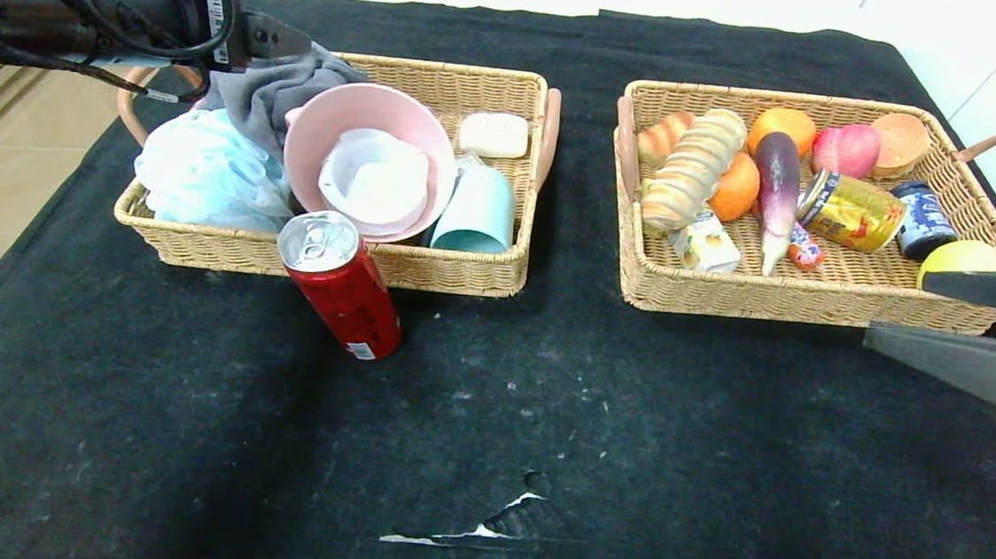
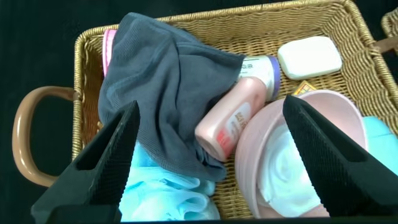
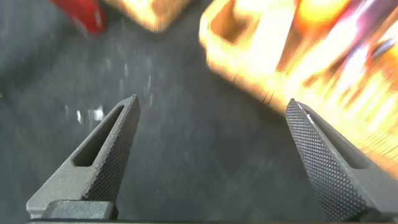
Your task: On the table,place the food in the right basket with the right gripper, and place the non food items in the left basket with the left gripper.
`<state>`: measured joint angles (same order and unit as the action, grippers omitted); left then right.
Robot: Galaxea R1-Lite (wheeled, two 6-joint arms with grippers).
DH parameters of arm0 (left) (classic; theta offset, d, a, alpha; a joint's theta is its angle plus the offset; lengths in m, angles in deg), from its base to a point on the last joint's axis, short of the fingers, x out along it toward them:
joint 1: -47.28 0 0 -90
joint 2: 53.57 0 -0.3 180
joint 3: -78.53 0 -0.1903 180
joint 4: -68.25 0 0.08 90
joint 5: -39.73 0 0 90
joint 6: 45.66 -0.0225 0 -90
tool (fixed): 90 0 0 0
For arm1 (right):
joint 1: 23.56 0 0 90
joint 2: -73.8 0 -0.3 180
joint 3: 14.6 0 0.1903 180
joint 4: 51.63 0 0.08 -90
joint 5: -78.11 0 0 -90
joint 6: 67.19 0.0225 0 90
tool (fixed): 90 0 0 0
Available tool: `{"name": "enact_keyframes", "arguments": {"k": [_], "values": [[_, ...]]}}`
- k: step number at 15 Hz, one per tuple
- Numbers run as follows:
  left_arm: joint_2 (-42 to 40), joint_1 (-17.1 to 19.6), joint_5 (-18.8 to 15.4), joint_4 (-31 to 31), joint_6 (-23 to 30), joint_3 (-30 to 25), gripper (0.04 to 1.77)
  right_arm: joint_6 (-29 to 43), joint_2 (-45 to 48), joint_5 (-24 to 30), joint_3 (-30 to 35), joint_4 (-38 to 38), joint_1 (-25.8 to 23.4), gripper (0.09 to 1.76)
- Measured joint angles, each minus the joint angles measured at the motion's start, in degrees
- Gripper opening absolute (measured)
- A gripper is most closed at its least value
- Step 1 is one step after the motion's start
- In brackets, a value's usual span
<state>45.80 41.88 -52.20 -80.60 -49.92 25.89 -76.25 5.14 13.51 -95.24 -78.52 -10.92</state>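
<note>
Released left tool [image 2: 208, 155] above grey cloth [image 2: 168, 93] and pink bottle [image 2: 233, 115], its label print unreadable; right tool [image 3: 211, 155] released.

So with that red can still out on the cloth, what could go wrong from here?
1. The red can stands right against the left basket front wall, so the open right tool may bump the wicker while closing on it.
2. The can is tall and narrow; a glancing finger could tip it.
3. The right basket is crowded, so a can set down there might roll against the yellow can.
</note>
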Motion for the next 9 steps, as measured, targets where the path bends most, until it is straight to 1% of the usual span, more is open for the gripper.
{"name": "enact_keyframes", "arguments": {"k": [2,4,9], "values": [[-1.02,-0.61,0.0,0.04,0.22,-0.77,1.68,0.0,0.0,0.0,1.32,0.11,0.04,1.71],[-2.56,-1.62,0.0,0.06,0.26,-2.68,1.69,0.0,0.0,0.02,1.62,0.13,0.09,1.71],[-7.72,-6.19,0.33,0.26,0.33,-7.97,1.7,0.0,0.06,0.02,1.73,0.13,0.09,1.71]]}}
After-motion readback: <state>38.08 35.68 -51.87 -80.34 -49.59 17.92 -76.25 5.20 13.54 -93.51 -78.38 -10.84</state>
